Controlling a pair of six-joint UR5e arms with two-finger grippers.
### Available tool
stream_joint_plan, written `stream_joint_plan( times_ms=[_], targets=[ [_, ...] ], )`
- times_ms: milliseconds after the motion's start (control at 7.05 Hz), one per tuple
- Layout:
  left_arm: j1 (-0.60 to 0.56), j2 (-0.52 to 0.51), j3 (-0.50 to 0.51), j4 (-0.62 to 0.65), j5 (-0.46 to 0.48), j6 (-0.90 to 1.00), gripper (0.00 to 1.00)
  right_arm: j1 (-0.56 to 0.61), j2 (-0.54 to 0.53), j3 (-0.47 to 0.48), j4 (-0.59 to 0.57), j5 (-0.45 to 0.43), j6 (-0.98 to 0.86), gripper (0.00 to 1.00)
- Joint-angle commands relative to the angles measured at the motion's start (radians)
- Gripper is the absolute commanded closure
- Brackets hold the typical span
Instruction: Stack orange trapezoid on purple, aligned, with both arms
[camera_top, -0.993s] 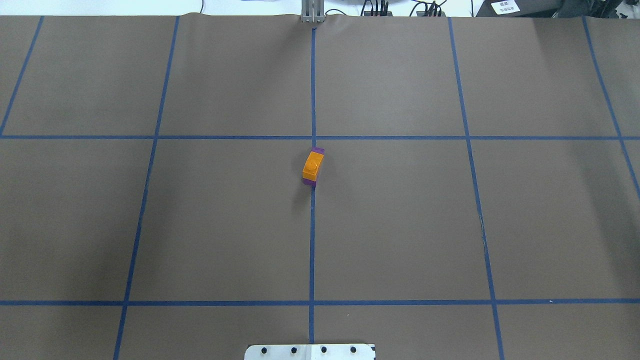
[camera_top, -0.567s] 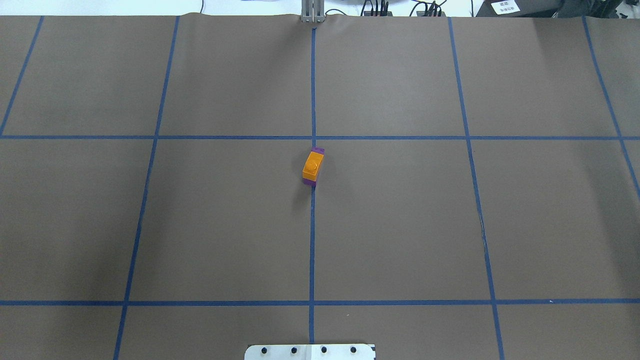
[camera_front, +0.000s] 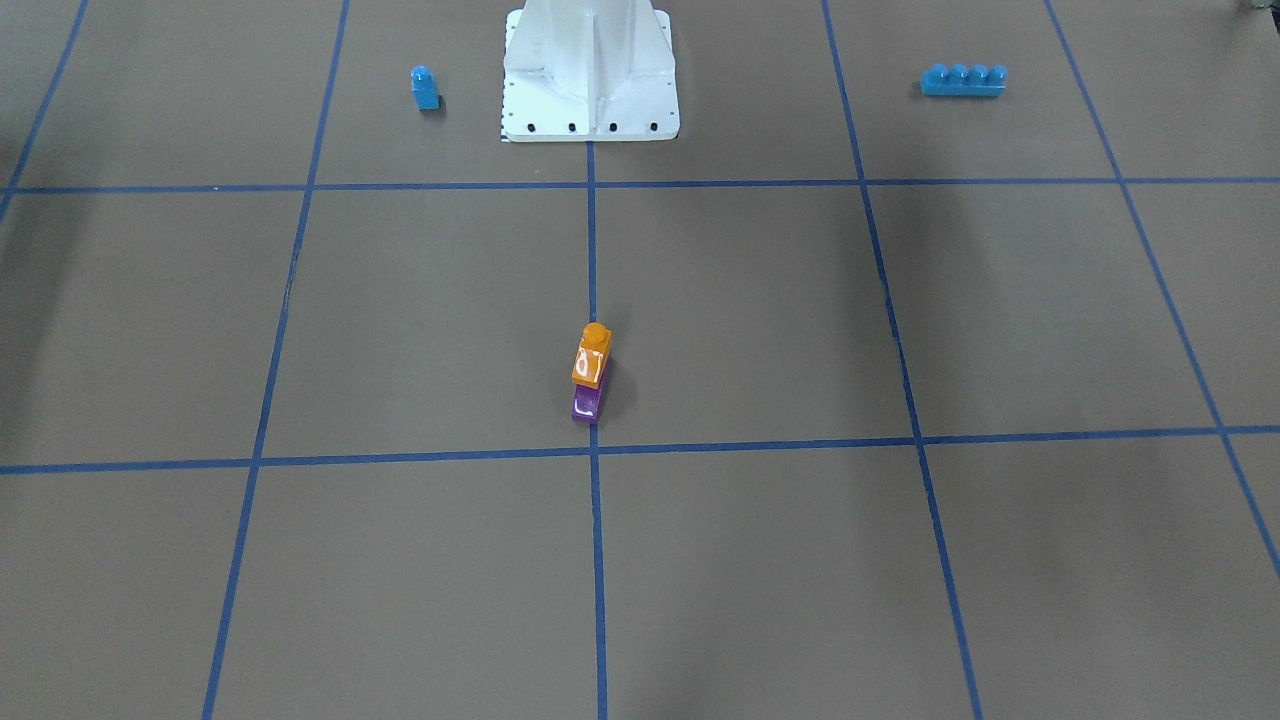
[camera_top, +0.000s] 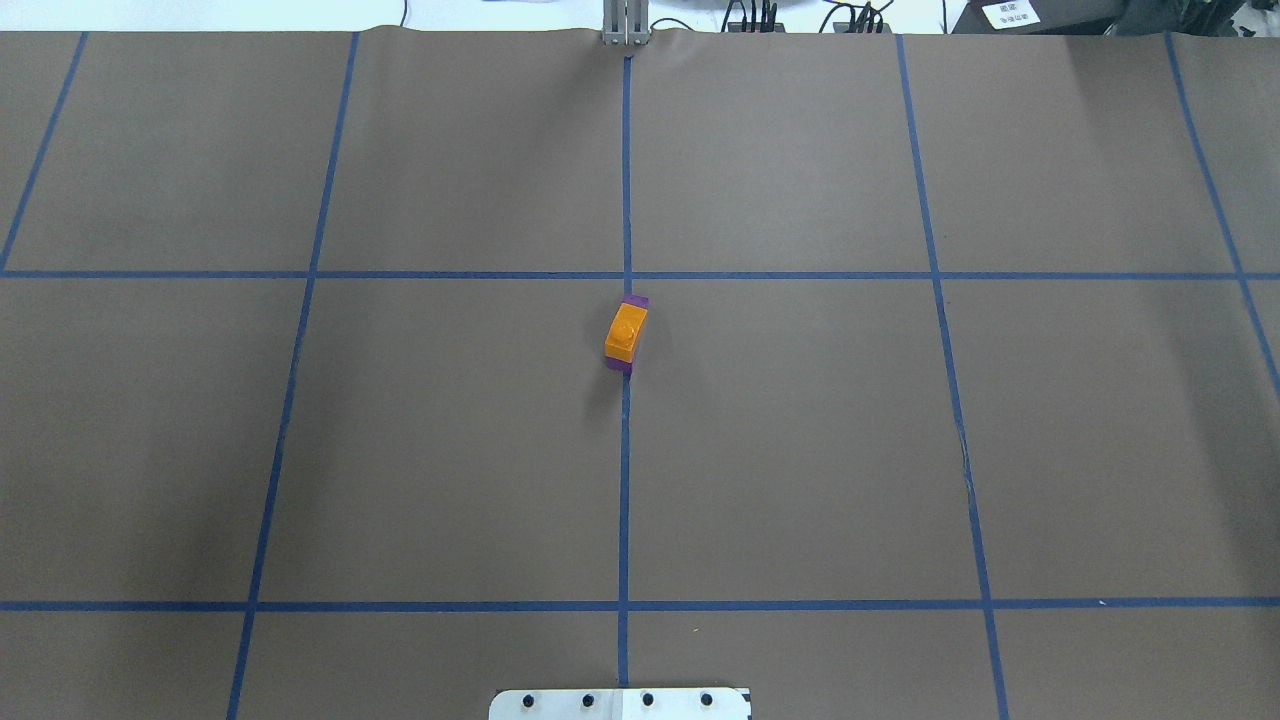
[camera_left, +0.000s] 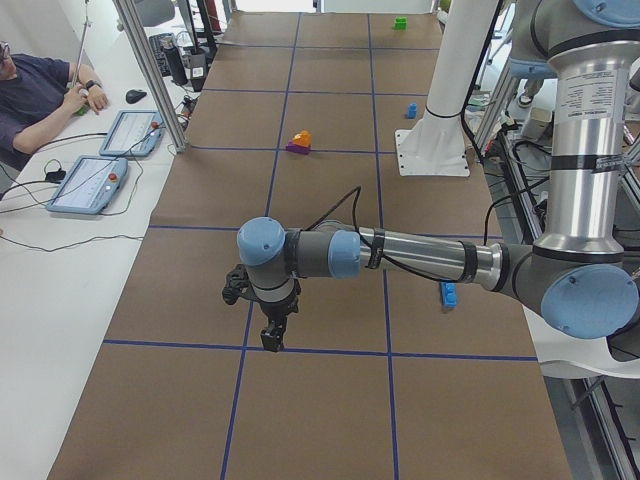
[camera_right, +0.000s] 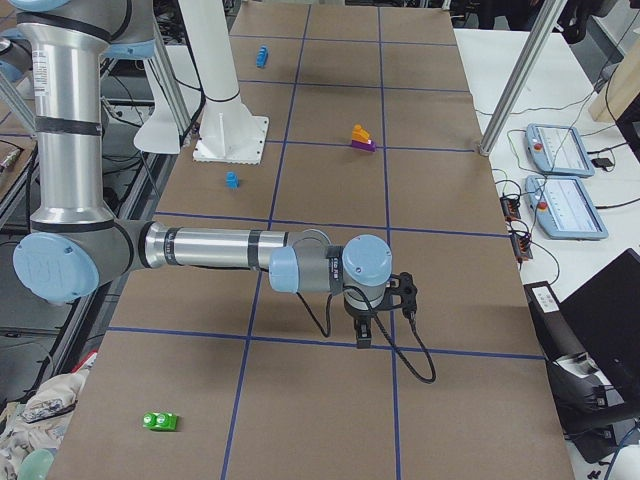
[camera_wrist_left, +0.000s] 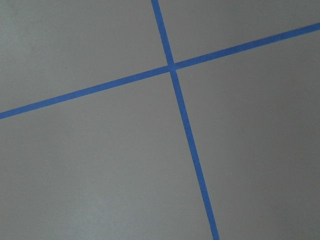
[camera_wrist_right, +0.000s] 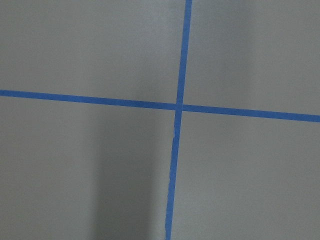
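I had the orange trapezoid (camera_front: 591, 362) sitting on the purple (camera_front: 586, 404), mid-worktop on the centre tape line, well apart from every edge. Orange was glossy, stud up. The purple's sloped end stuck out toward the operators' edge, and a sliver showed at the robot-side end too. Long axes looked in line to me; flush seating I couldn't confirm. Left gripper (camera_left: 271, 338) hung fingers-down near the worktop's left end, right gripper (camera_right: 365, 336) near the right end, no brick visible in either. Jaw opening: couldn't tell, side views only. My read: stacking done, arms parked wide so nothing knocks it.
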Motion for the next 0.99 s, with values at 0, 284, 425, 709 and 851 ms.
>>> stream_joint_plan(
  times_ms=[0, 284, 425, 709, 851],
  targets=[
    [0.0, 0.0, -0.001, 0.001, 0.0, -0.001, 0.0, 0.002, 0.005, 0.002, -0.008, 0.001, 0.001, 0.0],
    [0.001, 0.0, 0.001, 0.001, 0.0, -0.001, 0.0, 0.002, -0.009, 0.006, -0.009, 0.001, 0.001, 0.0],
    [0.001, -0.002, 0.001, 0.001, 0.0, -0.001, 0.0, 0.003, -0.01, 0.009, -0.027, 0.001, 0.002, 0.0],
    [0.0, 0.001, 0.001, 0.001, 0.0, -0.001, 0.0, 0.003, -0.01, 0.061, -0.11, 0.001, 0.001, 0.0],
    [0.001, 0.001, 0.007, 0.001, 0.0, -0.001, 0.0, 0.003, -0.01, 0.063, -0.113, 0.001, 0.002, 0.0]
  ],
)
